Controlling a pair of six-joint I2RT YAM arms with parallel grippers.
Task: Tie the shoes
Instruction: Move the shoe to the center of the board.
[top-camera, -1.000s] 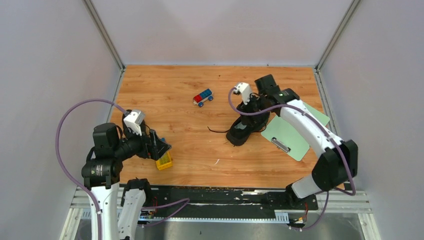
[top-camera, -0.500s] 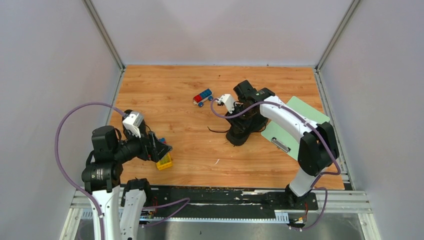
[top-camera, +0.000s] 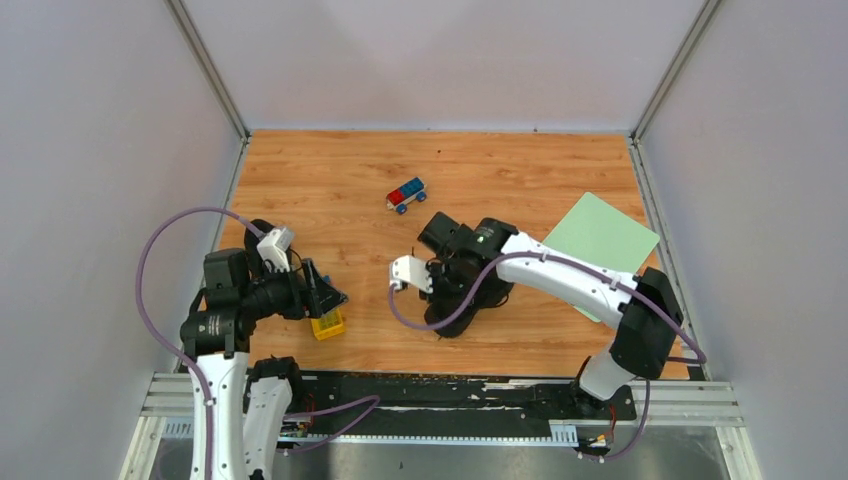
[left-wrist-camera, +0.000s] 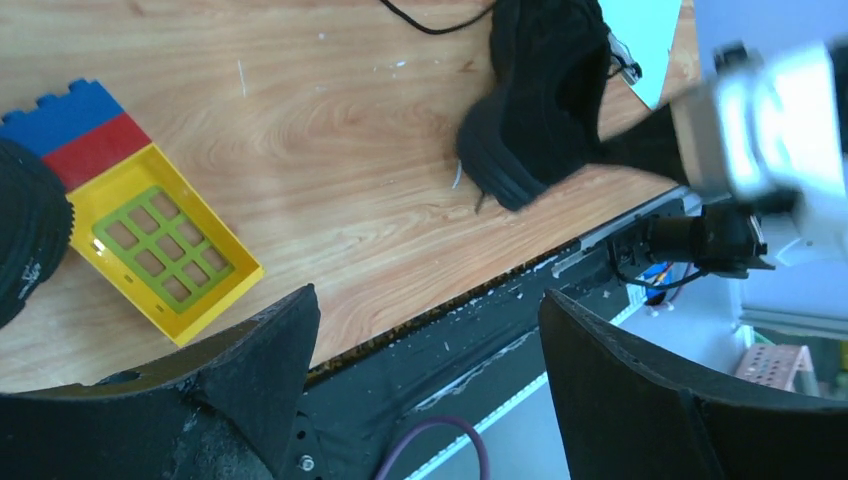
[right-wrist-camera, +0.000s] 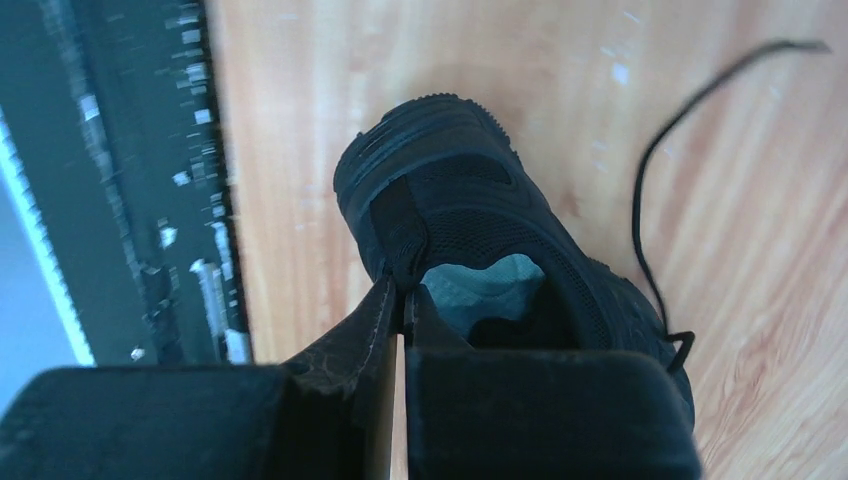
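From above: right arm stretches across to mid-surface (top-camera: 330, 170), near the front edge. Right pincer (top-camera: 445, 305) is on a black shoe (top-camera: 440, 326); arm hides most of it, so grip can't be read from this view. Another black shoe shows at left, behind the left pincer. Left pincer (top-camera: 330, 295) sits well up at left-front, fingers spread wide, nothing betw. them, above a yellow block (top-camera: 328, 326). Toy car (top-camera: 406, 194), red/blue, lies further back, well apart from the shoe. Green board (top-camera: 600, 240) lies flat at right, partly under the right arm.

Left wrist view: both fingers (left-wrist-camera: 265, 350) stand far apart at the bottom of the frame, w/ bare wood and the front rail (left-wrist-camera: 480, 350) betw. them, holding nothing. Yellow block (left-wrist-camera: 165, 250) w/ a green grid in it lies at left, touching a red/blue brick (left-wrist-camera: 65, 130). Shoe (left-wrist-camera: 545, 100) is top centre, close to the front edge, held up by the heel. Thin lace (left-wrist-camera: 430, 20) loops loose on the wood beside it. Right arm's wrist shows as a blur at far right.

Right wrist view: right pincer (right-wrist-camera: 400, 300) is closed, fingers all but touching, pinching the fabric rim at the shoe's (right-wrist-camera: 470, 210) heel. Heel points to the front rail (right-wrist-camera: 140, 200). Grey insole (right-wrist-camera: 480, 285) shows inside the opening. One lace (right-wrist-camera: 645, 190) trails loose over the wood, untied
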